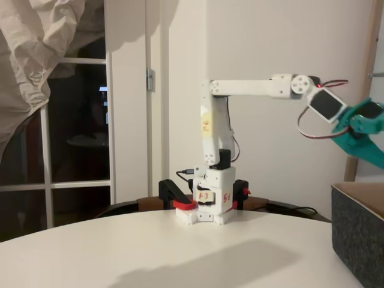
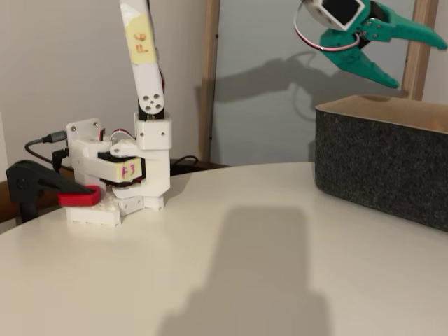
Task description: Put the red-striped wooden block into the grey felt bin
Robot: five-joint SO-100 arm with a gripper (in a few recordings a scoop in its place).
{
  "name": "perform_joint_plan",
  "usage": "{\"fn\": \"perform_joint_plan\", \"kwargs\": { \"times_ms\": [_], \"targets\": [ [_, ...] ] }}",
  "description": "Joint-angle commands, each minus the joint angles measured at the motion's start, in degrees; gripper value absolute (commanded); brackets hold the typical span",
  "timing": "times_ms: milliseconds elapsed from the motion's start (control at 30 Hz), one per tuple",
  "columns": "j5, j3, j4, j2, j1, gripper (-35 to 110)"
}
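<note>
My teal gripper (image 2: 422, 64) hangs open in the air, above the far rim of the grey felt bin (image 2: 383, 162), with nothing between its fingers. In a fixed view the gripper (image 1: 371, 129) reaches off the right edge, well above the bin (image 1: 359, 235), which stands on the table at the lower right. The bin's tan lining shows along its top edge. Its inside is hidden from both fixed views. The red-striped wooden block is out of view.
The arm's white base (image 1: 207, 204) is fixed by black and red clamps (image 2: 49, 189) at the far edge of the round white table (image 1: 150, 252). A wooden frame (image 2: 208, 77) and a wall stand behind.
</note>
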Motion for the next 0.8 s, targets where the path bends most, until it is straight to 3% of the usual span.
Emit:
{"fn": "perform_joint_plan", "kwargs": {
  "times_ms": [0, 267, 500, 633, 767],
  "targets": [
    [4.6, -1.5, 6.5, 11.4, 1.9, 39],
    [14.0, -1.3, 21.9, 28.7, 12.6, 27],
    [19.2, 0.5, 35.2, 37.4, 37.9, 16],
    [22.3, 8.2, 35.4, 39.5, 54.1, 9],
    [23.2, 17.9, 35.3, 41.4, 63.5, 4]
  ]
}}
